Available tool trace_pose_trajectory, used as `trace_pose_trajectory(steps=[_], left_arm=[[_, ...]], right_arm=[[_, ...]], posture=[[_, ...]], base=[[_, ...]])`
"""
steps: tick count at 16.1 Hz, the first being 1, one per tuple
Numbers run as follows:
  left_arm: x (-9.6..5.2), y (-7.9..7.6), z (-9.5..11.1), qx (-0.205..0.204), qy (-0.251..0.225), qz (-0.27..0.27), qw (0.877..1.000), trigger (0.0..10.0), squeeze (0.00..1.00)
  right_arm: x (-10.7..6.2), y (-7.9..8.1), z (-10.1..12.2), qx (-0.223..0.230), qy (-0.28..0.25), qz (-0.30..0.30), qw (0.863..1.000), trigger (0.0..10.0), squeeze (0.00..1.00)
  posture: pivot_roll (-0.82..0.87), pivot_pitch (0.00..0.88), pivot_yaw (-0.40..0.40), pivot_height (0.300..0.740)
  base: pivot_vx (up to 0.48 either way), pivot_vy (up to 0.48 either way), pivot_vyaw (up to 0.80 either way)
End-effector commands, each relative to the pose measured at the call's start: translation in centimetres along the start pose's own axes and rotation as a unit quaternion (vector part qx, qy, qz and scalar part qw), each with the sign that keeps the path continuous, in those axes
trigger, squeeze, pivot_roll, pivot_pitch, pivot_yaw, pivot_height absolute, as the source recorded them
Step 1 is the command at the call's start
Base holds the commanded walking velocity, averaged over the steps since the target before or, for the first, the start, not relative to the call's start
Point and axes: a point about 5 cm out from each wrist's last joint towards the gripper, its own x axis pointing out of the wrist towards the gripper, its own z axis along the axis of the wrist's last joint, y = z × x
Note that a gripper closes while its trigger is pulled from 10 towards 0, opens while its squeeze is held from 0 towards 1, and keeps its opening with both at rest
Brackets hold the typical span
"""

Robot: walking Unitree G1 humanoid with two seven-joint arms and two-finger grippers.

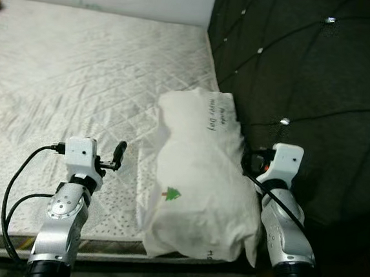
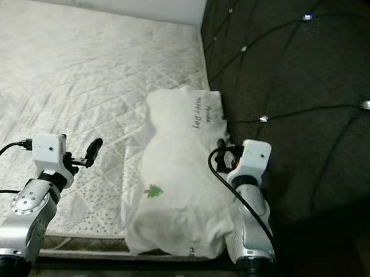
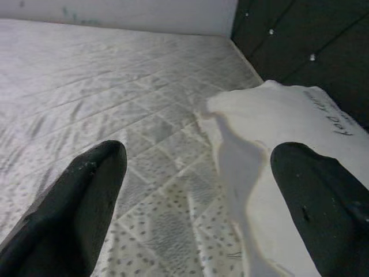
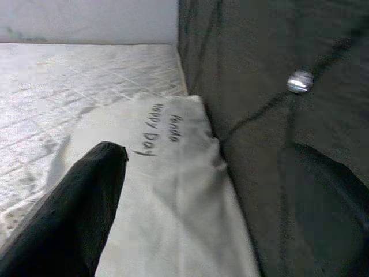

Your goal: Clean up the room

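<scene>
— Quilted white mattress [image 1: 81, 71], bare of sheets, runs up to a dark tufted headboard [image 1: 320, 79] studded with shiny buttons; a pale wall closes the far side. Where's the thing it's after?

— White pillow [image 1: 197, 178], lying on the near corner of the mattress, its long side pressed against the headboard. Printed lettering near the far end, a small green tree on the front face.

— And the arms?

— Left gripper [image 3: 196, 190] hovers over the mattress just beside the pillow's free edge, fingers spread wide, holding nothing. Right gripper [image 4: 190, 213] sits at the pillow's other side, in the seam against the headboard. One finger [image 4: 75, 202] rests over the cloth, the other is lost in the dark padding, so they look parted; nothing appears clamped.

— How will it handle?

— Light, I'd judge, and very soft: the cover is loose, wrinkled cotton, plump in the middle and slack at the corners. It should sag and fold if pinched at one point. Best bet looks like a squeeze from both sides, or a bite on a bunched edge of fabric. Not fragile; the cloth may slide between smooth black fingers.
</scene>
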Motion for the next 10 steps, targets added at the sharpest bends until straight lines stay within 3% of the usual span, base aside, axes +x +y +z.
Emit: trace_pose_trajectory(steps=[1, 10], left_arm=[[-0.13, 0.10, -0.17, 0.001, 0.006, 0.000, 1.000, 10.0, 0.00], [0.11, 0.01, -0.03, 0.003, 0.004, -0.004, 1.000, 10.0, 0.00]], right_arm=[[0.02, -0.01, -0.07, -0.002, 0.000, -0.002, 1.000, 10.0, 0.00], [0.19, 0.15, -0.23, -0.007, 0.003, 0.001, 1.000, 10.0, 0.00]], posture=[[0.02, 0.040, -0.065, 0.740], [0.02, 0.042, -0.065, 0.740]], base=[[0.000, 0.401, 0.00], [0.000, 0.439, 0.00]])
